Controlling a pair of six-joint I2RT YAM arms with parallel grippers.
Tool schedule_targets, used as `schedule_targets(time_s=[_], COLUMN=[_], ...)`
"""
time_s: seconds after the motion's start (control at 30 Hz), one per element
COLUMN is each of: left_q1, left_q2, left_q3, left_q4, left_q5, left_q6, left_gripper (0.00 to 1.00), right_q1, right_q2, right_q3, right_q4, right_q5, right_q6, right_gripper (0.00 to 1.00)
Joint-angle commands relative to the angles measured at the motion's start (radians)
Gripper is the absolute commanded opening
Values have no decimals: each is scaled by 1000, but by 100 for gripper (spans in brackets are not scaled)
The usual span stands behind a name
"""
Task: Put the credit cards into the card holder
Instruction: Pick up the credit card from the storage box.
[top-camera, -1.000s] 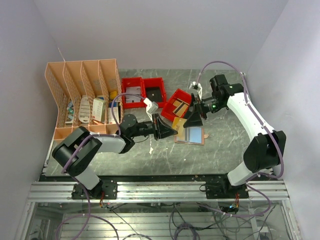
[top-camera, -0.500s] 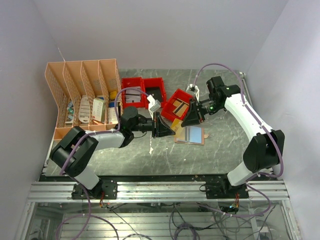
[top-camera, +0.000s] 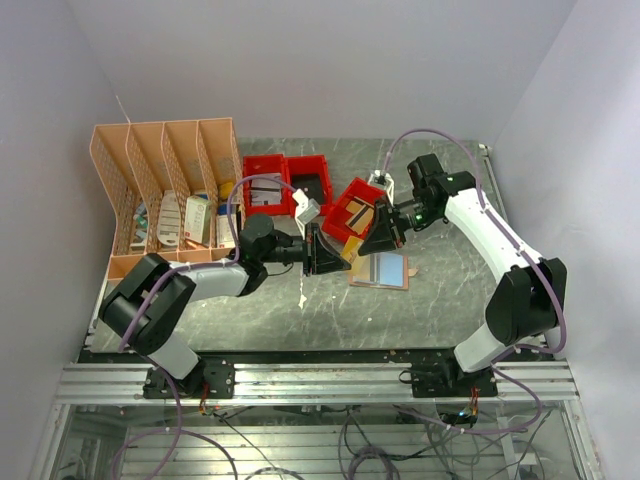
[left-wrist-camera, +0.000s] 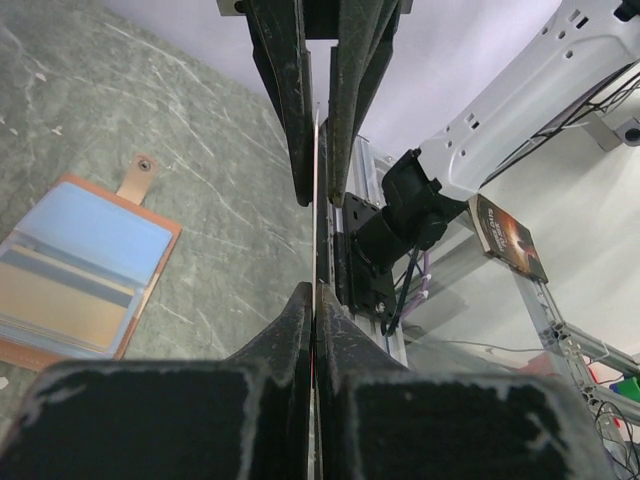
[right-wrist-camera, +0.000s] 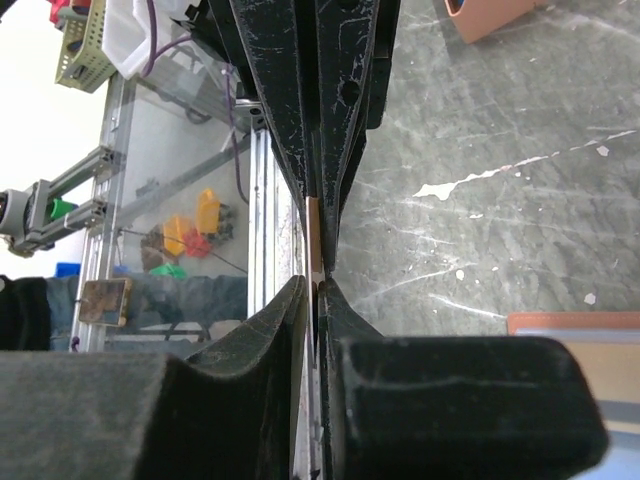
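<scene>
Moved closer, right end effector (top-camera: 368, 240) pinches credit card (right-wrist-camera: 313, 240) — left end effector (top-camera: 343, 252) clamps it too; face hidden.

The top camera hangs above and behind my bases, looking down on the whole surface (top-camera: 440, 300), with the card holder (top-camera: 380, 268) near mid-frame. Each wrist camera sits close and sights along its own fingers. Seen from my left end effector (left-wrist-camera: 313, 300), the card holder lies lower left; from my right end effector (right-wrist-camera: 315, 290), only its corner shows, lower right. Both wrist views share one credit card (left-wrist-camera: 316, 200), seen edge-on.
</scene>
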Motion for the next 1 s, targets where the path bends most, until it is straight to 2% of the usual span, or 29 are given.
schedule_targets(time_s=[0.0, 0.23, 0.4, 0.47, 0.5, 0.53, 0.63, 0.8, 0.97], left_q1=[8, 9, 9, 8, 10, 13, 31, 33, 22], left_q2=[-4, 31, 33, 13, -5, -24, -89, -117, -100], left_q3=[-26, -46, -52, -63, -73, -89, -149, -151, -162], left_q4=[130, 244, 253, 227, 204, 175, 93, -136, -158], left_q5=[-30, -44, -61, -97, -124, -157, -267, -347, -420], left_q6=[-50, -122, -132, -119, -101, -82, -38, 0, -49], left_gripper=[7, 7, 10, 29, 42, 49, 59, 56, 56], right_q1=[6, 4, -14, -28, -42, -62, -126, -196, -291], right_q2=[-1, -29, -66, -78, -82, -84, -76, 7, 90], right_q3=[-21, -54, -115, -141, -156, -173, -209, -251, -242], right_q4=[32, 113, 228, 270, 292, 302, 276, 147, 86], right_q5=[-39, -74, -83, -63, -42, -28, 70, 186, 254], right_q6=[30, 94, 181, 217, 234, 245, 229, 99, 42], right_gripper=[8, 0, 0, 0, 0, 0, 0, 0, 0])
